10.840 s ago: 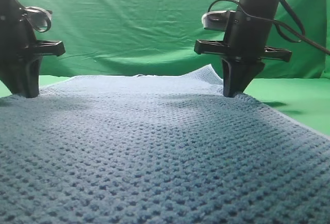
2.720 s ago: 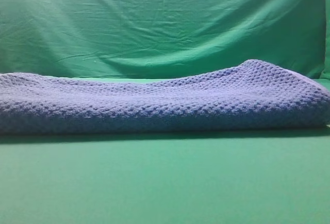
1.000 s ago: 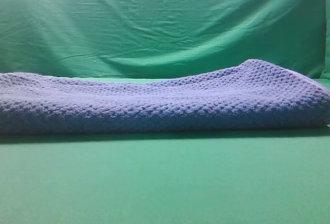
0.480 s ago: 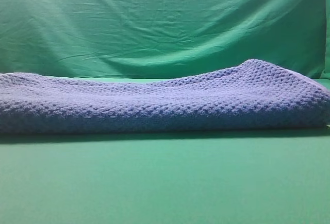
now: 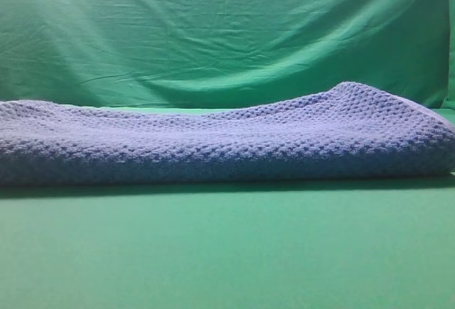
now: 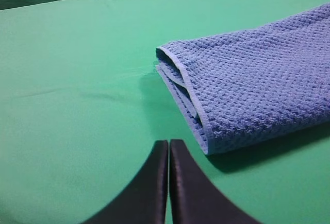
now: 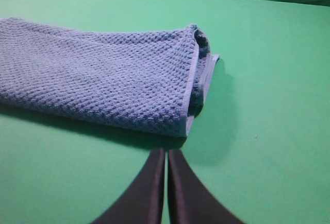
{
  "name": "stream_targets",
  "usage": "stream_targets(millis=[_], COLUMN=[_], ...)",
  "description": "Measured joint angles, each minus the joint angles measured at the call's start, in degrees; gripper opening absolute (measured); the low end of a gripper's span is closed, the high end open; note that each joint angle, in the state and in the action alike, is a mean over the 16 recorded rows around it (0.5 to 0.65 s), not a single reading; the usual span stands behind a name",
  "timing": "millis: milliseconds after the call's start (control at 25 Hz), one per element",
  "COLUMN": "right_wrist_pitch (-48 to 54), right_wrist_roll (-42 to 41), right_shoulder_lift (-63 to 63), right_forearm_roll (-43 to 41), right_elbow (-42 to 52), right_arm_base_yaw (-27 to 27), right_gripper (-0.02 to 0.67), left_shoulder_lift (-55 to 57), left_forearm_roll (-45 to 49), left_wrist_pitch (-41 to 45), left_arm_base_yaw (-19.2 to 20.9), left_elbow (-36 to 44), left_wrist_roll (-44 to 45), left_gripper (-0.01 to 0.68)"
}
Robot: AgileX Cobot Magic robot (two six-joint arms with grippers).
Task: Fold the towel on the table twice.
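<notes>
Fingers (image 6: 161, 157) (image 7: 158, 162) of both grippers pressed together, empty, near folded towel (image 5: 227, 142), its ends cut off

In the exterior high view we look from low, almost at the level of the smooth bright green table (image 5: 227, 252), straight toward the wrinkled green backdrop cloth (image 5: 213, 32), and the folded blue-grey waffle-weave towel (image 5: 227, 142) crosses the whole width. The left wrist view looks down and forward past the closed black left gripper (image 6: 168, 144), near the towel's left end. The right wrist view does the same past the closed black right gripper (image 7: 166, 153) at the right end. All three views share towel and table.
</notes>
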Motion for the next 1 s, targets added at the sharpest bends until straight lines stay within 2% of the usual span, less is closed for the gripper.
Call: stream_targets(millis=[400,760,1000], right_wrist_pitch=[0.0,0.0,0.2], right_wrist_roll=[0.0,0.0,0.0], right_shoulder_lift=[-0.6,-1.8,-2.1], right_forearm_roll=[0.1,0.2,0.3], right_elbow=[0.0,0.0,0.0], right_arm_base_yaw=[-4.4,-11.2,-13.0], right_gripper=[0.0,0.0,0.0], left_shoulder_lift=[-0.1,-0.8,-1.2], left_forearm_roll=[0.0,0.0,0.0], left_wrist_pitch=[0.0,0.0,0.0], left_arm_base_yaw=[0.6,3.4,5.1], left_elbow=[0.0,0.0,0.0], left_wrist_roll=[0.0,0.0,0.0], left_gripper=[0.0,0.0,0.0])
